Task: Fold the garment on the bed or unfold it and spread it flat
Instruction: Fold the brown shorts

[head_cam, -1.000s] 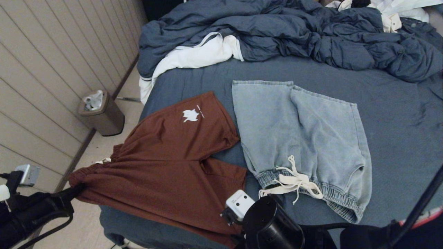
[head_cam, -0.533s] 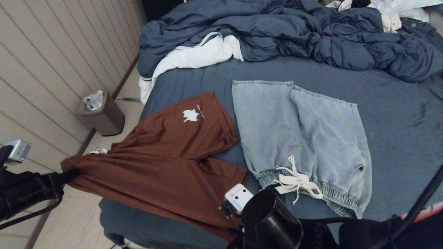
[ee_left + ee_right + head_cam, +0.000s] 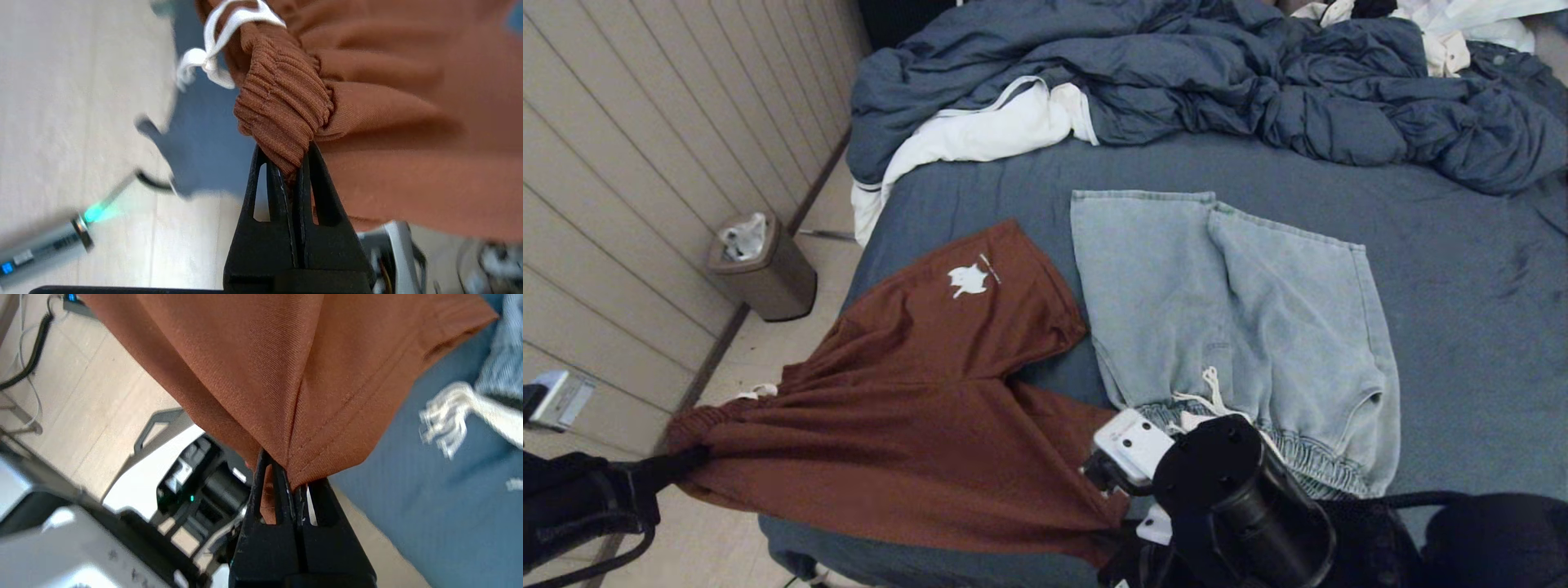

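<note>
Two hands, left (image 3: 291, 163) and right (image 3: 295, 482), pinch rust shorts (image 3: 915, 408) over the bed (image 3: 1462, 327) beside a panelled wall (image 3: 645, 163).

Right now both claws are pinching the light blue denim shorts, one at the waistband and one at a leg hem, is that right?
Not quite. Both claws grip the rust-brown shorts, not the denim shorts. The left wrist view shows the left claw shut on the waistband, and the right wrist view shows the right claw shut on a leg hem.
</note>
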Robot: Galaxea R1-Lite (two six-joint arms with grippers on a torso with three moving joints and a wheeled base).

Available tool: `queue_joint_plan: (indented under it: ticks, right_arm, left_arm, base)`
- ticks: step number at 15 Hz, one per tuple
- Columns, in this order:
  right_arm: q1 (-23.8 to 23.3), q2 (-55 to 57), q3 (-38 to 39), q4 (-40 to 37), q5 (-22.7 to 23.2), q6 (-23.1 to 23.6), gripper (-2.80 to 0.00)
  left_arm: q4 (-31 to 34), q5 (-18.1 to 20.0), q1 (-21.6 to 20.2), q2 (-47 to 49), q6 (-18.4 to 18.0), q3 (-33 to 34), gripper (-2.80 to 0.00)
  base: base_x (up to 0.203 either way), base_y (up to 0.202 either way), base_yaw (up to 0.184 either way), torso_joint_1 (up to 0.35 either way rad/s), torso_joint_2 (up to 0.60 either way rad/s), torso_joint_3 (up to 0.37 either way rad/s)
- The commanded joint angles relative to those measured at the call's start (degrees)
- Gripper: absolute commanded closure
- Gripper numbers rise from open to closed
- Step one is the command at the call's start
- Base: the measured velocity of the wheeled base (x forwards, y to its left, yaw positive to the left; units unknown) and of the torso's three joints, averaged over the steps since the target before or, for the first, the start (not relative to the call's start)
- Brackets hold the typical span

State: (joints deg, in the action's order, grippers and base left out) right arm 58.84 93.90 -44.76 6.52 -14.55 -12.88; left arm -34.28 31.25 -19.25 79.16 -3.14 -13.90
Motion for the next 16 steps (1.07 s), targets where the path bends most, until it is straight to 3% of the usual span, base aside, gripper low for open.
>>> queue_joint_plan:
  ticks: [1, 5, 9, 12, 14, 16]
  right_arm:
    - [0.2, -3.4, 1.75, -0.25, 0.07, -0.2, 0.0]
    - [0.58, -8.28, 5.24, -1.16, 0.6, -0.49, 0.0]
    - [0.05, -12.28, 5.6, -3.73, 1.77, -0.56, 0.0]
    - [-2.24, -9.48, 1.01, -3.68, 1.72, -0.5, 0.0]
    - [-6.0, -4.04, -7.59, -3.83, 1.68, -0.25, 0.0]
    - [-9.77, 2.65, -18.01, -4.59, 1.5, 0.01, 0.0]
  left_arm:
    - [1.06, 0.37, 0.0, -3.04, -0.65, 1.84, 0.0]
    - [8.15, 0.55, -0.06, -12.18, -2.45, 2.31, 0.0]
    - [26.03, 2.48, 0.08, -22.71, -3.82, -1.73, 0.0]
    - [28.8, 3.19, 0.05, -21.09, -3.66, -5.31, 0.0]
    - [28.55, 3.22, 0.01, -16.46, -2.57, -9.51, 0.0]
    - [28.16, 2.99, 0.0, -11.99, 1.21, -14.59, 0.0]
  base:
    - [0.0, 0.0, 0.0, 0.0, 0.0, 0.0]
    - [0.0, 0.0, 0.0, 0.0, 0.0, 0.0]
    - [0.0, 0.0, 0.0, 0.0, 0.0, 0.0]
    - [0.0, 0.0, 0.0, 0.0, 0.0, 0.0]
    - [0.0, 0.0, 0.0, 0.0, 0.0, 0.0]
    - [0.0, 0.0, 0.0, 0.0, 0.0, 0.0]
